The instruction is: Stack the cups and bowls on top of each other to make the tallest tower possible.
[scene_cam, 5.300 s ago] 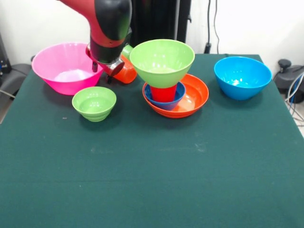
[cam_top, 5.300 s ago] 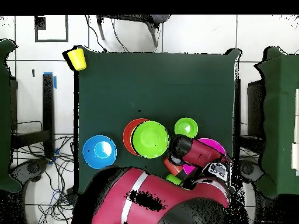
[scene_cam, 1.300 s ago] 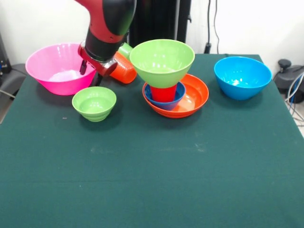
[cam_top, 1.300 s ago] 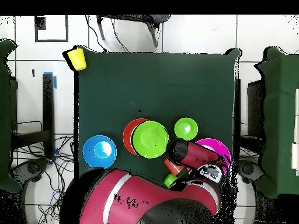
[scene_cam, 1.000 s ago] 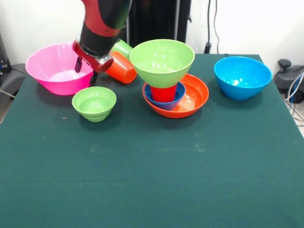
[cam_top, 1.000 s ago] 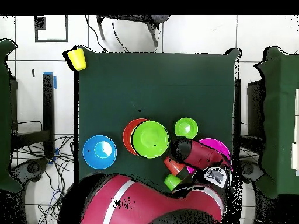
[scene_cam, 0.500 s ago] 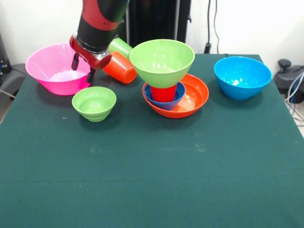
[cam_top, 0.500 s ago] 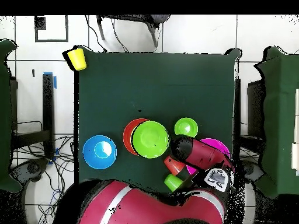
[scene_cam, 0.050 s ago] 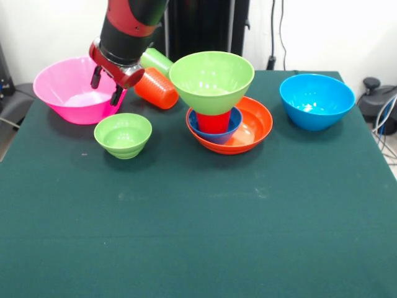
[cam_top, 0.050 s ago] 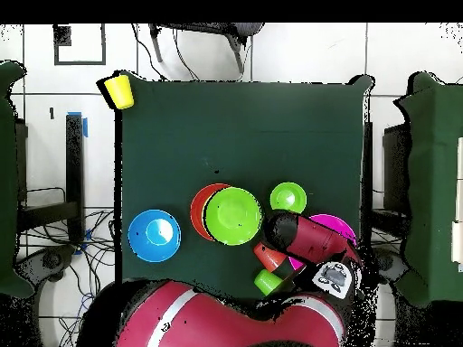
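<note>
The pink bowl (scene_cam, 0.050 s ago: 77, 88) sat far left, the tower (scene_cam, 0.050 s ago: 218, 99) mid-table: orange bowl (scene_cam, 0.050 s ago: 251, 127), dark blue bowl, red cup, green bowl atop. The gripper (scene_cam, 0.050 s ago: 106, 85) hung open and empty over the pink bowl's rim.

Green table cloth (scene_cam, 0.050 s ago: 198, 236), white wall (scene_cam, 0.050 s ago: 322, 31), tiled floor (cam_top, 0.050 s ago: 298, 50), cables (cam_top, 0.050 s ago: 90, 271)

Green table (scene_cam, 0.050 s ago: 198, 236), white tiled floor (cam_top, 0.050 s ago: 298, 54).
</note>
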### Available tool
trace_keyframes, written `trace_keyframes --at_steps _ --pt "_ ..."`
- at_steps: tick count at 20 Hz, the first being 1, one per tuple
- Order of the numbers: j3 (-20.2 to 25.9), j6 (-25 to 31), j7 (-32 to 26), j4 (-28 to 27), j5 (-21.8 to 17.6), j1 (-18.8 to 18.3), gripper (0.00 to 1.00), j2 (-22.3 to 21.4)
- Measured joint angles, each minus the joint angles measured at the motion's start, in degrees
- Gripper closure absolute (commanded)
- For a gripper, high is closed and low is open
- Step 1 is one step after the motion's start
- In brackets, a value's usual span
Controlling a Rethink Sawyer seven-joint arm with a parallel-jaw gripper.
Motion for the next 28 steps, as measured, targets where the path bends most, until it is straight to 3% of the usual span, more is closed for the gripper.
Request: trace_keyframes --at_steps 28 --pt "0.0 1.5 0.0 0.0 -1.1 -0.7 0.00 -1.0"
